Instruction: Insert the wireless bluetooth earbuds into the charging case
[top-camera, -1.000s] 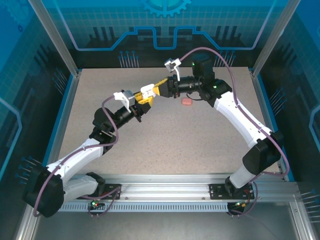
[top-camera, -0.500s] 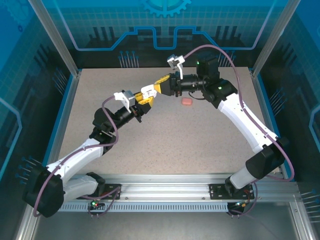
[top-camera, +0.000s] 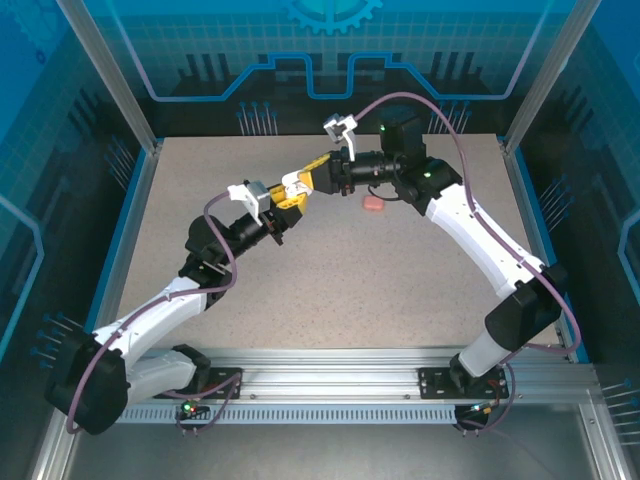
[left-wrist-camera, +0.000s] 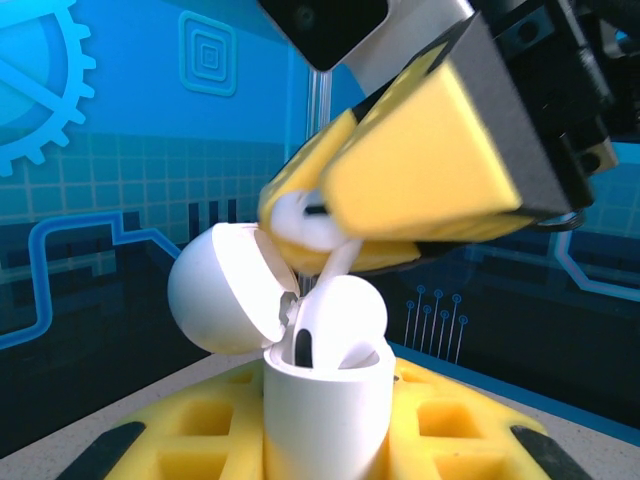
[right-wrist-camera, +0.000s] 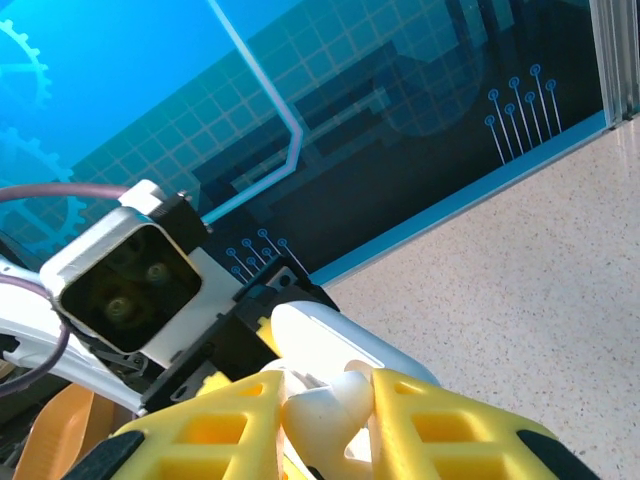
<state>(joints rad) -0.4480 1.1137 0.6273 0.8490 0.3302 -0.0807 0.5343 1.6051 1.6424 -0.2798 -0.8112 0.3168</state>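
Note:
My left gripper (top-camera: 289, 197) (left-wrist-camera: 325, 445) is shut on the white charging case (left-wrist-camera: 325, 410), held upright above the table with its lid (left-wrist-camera: 222, 290) flipped open to the left. A white rounded earbud (left-wrist-camera: 345, 312) sits in the case's mouth with a dark oval mark on it. Right over it, my right gripper (top-camera: 306, 181) (right-wrist-camera: 325, 415) is shut on another white earbud (right-wrist-camera: 330, 410) (left-wrist-camera: 298, 222), whose stem points down at the case opening. In the right wrist view the case (right-wrist-camera: 335, 345) lies just beyond the pinched earbud.
A salmon-pink pebble-like case (top-camera: 373, 203) lies on the speckled table (top-camera: 330, 290) just right of the two grippers. Blue walls and aluminium posts enclose the table on three sides.
The right wrist rocked up and to the right, then came back, ending slightly further left over the case. The left arm and the case have stayed still.

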